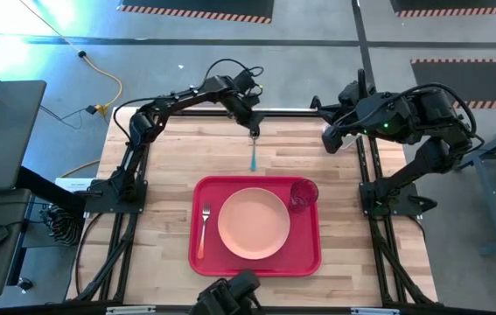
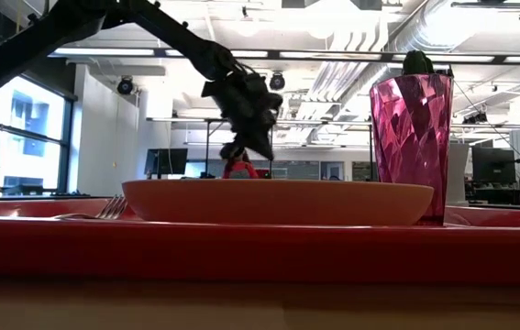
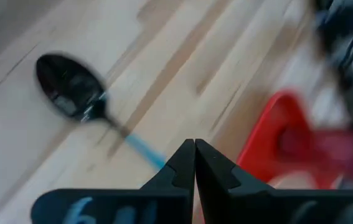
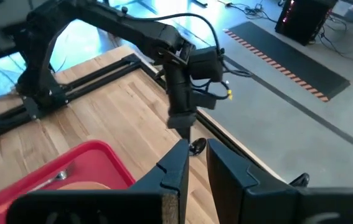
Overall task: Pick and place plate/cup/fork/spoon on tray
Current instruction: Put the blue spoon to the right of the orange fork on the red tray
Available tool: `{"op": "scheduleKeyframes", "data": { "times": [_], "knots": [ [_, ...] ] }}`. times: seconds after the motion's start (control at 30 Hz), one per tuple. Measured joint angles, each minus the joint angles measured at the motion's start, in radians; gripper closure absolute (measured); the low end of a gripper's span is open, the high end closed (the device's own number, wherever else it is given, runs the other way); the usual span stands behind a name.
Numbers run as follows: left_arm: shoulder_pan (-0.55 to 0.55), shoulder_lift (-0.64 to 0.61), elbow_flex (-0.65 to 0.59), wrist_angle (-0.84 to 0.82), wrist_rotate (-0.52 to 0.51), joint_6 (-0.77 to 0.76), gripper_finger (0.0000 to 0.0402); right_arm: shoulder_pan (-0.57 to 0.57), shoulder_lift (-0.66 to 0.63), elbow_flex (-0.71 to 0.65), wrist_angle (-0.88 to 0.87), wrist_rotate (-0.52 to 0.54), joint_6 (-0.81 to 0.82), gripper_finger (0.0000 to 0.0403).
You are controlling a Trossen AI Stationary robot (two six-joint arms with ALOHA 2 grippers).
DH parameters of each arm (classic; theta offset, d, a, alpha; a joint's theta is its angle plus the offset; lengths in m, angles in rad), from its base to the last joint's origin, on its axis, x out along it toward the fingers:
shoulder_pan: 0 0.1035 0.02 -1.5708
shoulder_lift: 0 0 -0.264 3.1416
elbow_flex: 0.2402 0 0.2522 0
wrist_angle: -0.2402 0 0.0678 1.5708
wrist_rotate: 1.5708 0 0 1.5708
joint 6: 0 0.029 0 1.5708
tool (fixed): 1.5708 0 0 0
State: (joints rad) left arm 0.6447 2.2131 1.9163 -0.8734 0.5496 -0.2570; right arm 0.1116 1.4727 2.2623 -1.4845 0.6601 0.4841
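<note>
The spoon (image 1: 253, 159), with a dark bowl (image 3: 67, 87) and a teal handle (image 3: 145, 149), lies on the wood just beyond the red tray's (image 1: 304, 254) far rim. Its bowl points toward the far edge. My left gripper (image 3: 195, 144) is shut and slants down over the bowl. On the tray rest the peach plate (image 1: 254, 223), the red-pink cup (image 1: 303, 193) at the far right corner and the fork (image 1: 206, 223) left of the plate. My right gripper (image 1: 328, 140) hangs raised at the far right, its fingers (image 4: 181, 146) a little apart with nothing between them. My left gripper's shut fingers come slanting down from the far left well above the spoon's dark bowl. The fingers neither touch nor pinch the spoon.
Black frame rails (image 1: 129, 175) run along the table's left, right and far edges. Bare wood lies left and right of the tray. A dark camera mount (image 1: 230, 293) sits at the near edge. A green plant top (image 2: 417, 62) shows behind the cup in the low view.
</note>
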Motion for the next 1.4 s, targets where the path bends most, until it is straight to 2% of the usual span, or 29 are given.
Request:
{"op": "scheduleKeyframes", "data": {
  "times": [0.13,0.2,0.37,0.5,0.77,1.03,1.13,1.4],
  "knots": [
    [0.003,0.000,0.000,-0.112,-0.012,0.254,0.0401,0.000,0.000,0.000,0.000,0.049,0.060,0.0354],
    [-0.001,0.000,0.000,-0.141,-0.053,0.364,0.0401,0.000,0.000,0.000,0.000,0.078,0.088,0.0354],
    [-0.021,0.000,0.008,-0.225,-0.232,0.582,0.0401,0.000,0.000,0.000,0.000,0.143,0.138,0.0354],
    [-0.026,0.000,0.072,-0.321,-0.356,0.713,0.0401,0.000,0.000,0.000,0.000,0.168,0.145,0.0354],
    [-0.024,0.000,0.258,-0.327,-0.538,0.733,0.0401,0.000,0.016,0.000,0.000,0.171,0.143,0.0354],
    [-0.023,0.000,0.432,-0.225,-0.543,0.688,0.0401,-0.015,0.042,0.000,0.000,0.174,0.137,0.0354],
    [-0.022,-0.008,0.434,-0.172,-0.547,0.692,0.0401,-0.040,0.042,0.000,-0.001,0.166,0.144,0.0354],
    [-0.003,0.004,0.439,-0.164,-0.525,0.666,0.0401,-0.105,0.042,0.000,-0.001,0.141,0.146,0.0354]
  ]
}}
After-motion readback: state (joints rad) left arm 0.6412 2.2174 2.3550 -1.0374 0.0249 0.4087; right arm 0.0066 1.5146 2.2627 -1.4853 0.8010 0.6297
